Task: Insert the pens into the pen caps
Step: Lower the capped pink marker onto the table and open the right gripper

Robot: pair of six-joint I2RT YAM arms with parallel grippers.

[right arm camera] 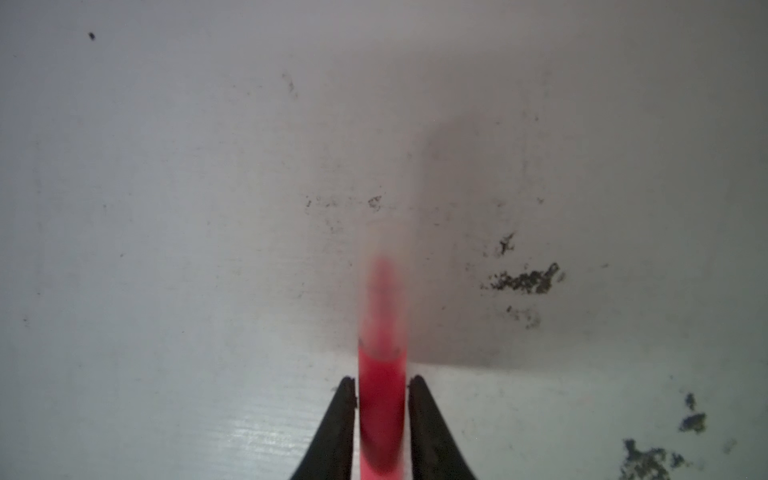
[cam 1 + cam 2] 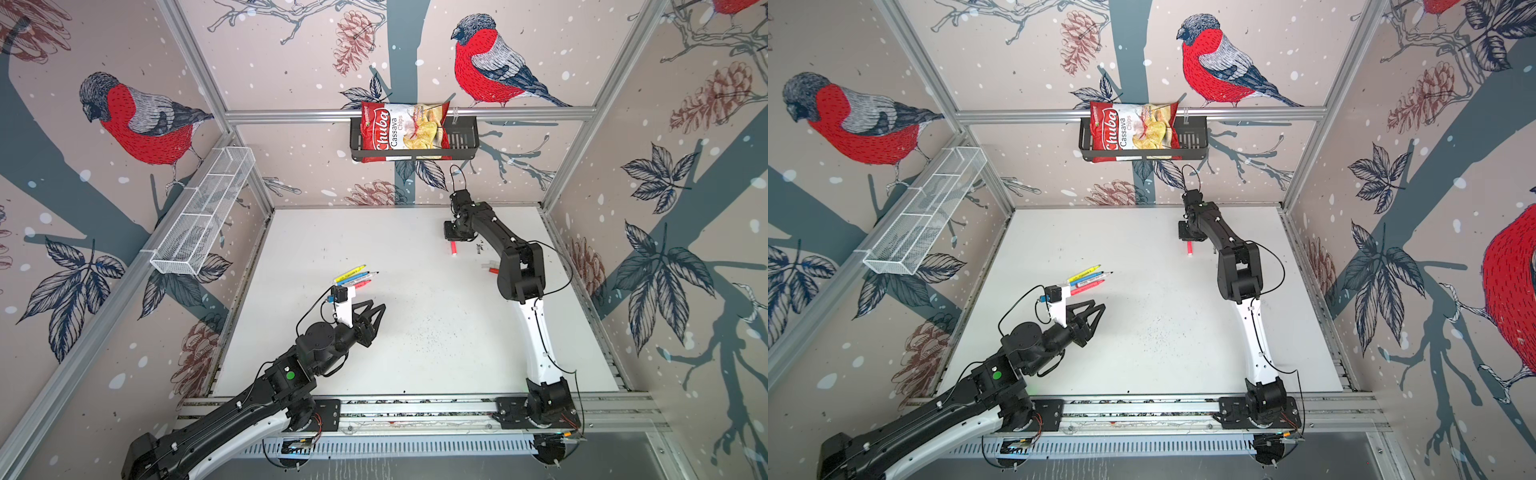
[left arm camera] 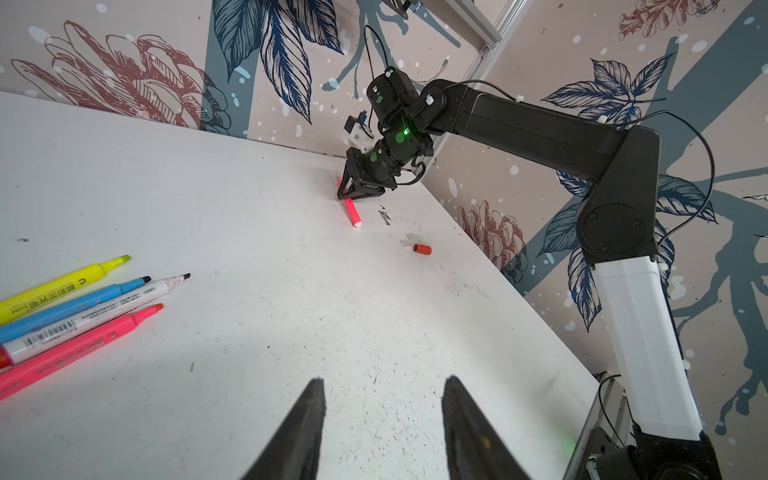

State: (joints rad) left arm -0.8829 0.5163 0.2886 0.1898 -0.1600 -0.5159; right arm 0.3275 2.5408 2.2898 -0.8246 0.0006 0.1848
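The right gripper [image 1: 382, 379] is reaching down at the far side of the white tabletop [image 3: 270, 257]. Its black fingers [image 1: 341, 409] are flanking the barrel of a slim neon pink plastic marker pen [image 1: 381, 399] so closely that, in the blurred wrist view, I cannot tell whether they are pinching it. The left gripper [image 3: 384, 380] is hovering with fingers parted and empty beside four marker pens [image 3: 104, 315] lying together, while a short red tube cap [image 3: 422, 249] is lying well apart from both grippers.

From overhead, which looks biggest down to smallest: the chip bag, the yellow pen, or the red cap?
1. chip bag, by far
2. yellow pen
3. red cap, barely a speck
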